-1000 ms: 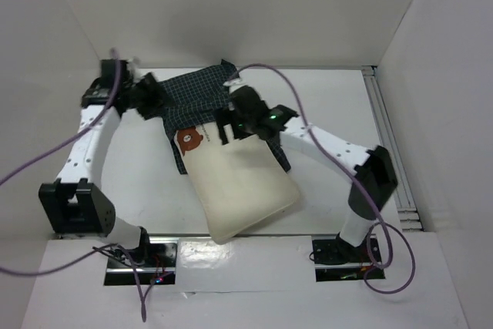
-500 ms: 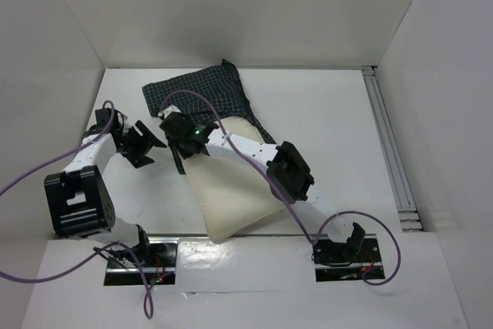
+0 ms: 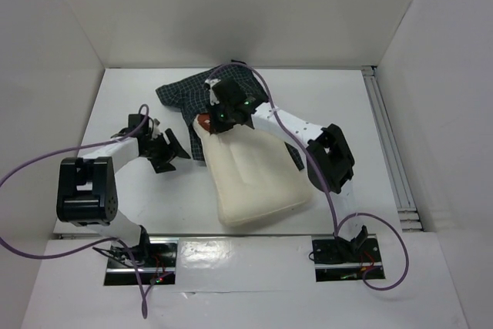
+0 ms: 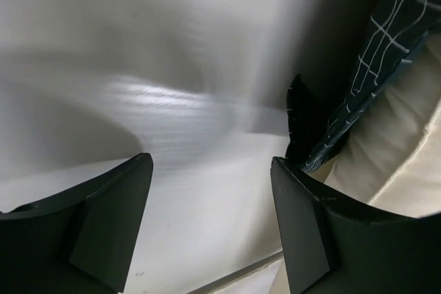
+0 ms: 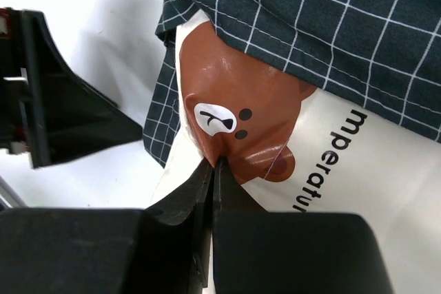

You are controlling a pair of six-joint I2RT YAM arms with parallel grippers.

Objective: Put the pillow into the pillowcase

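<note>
White walls (image 3: 246, 13) box in a white table (image 3: 123, 190), seen from above with two white-and-black arms mounted at its near edge. Largest on the table is the cream pillow (image 3: 254, 179), lying at a slant in the middle with its near end towards the arm bases. Its far end is tucked just under the open edge of the pillowcase (image 3: 185, 94), while most of its length lies bare outside. That navy, white-checked pillowcase sits rumpled at the far side of the table, draped over the pillow's far corner, with a strip running down the pillow's right side under the right arm. The right arm reaches in from the right across the pillow. The right gripper (image 3: 212, 122) is clenched, its tips nipping a thin fold of the pillow at the brown bear face (image 5: 238, 118), just below the pillowcase hem and beside black lettering (image 5: 331, 163). The left arm lies low on the left. The left gripper (image 3: 179, 153) is spread wide, grasping nothing, over bare table just beside the pillowcase's left edge. Purple cables (image 3: 31, 167) loop from both arms.
</note>
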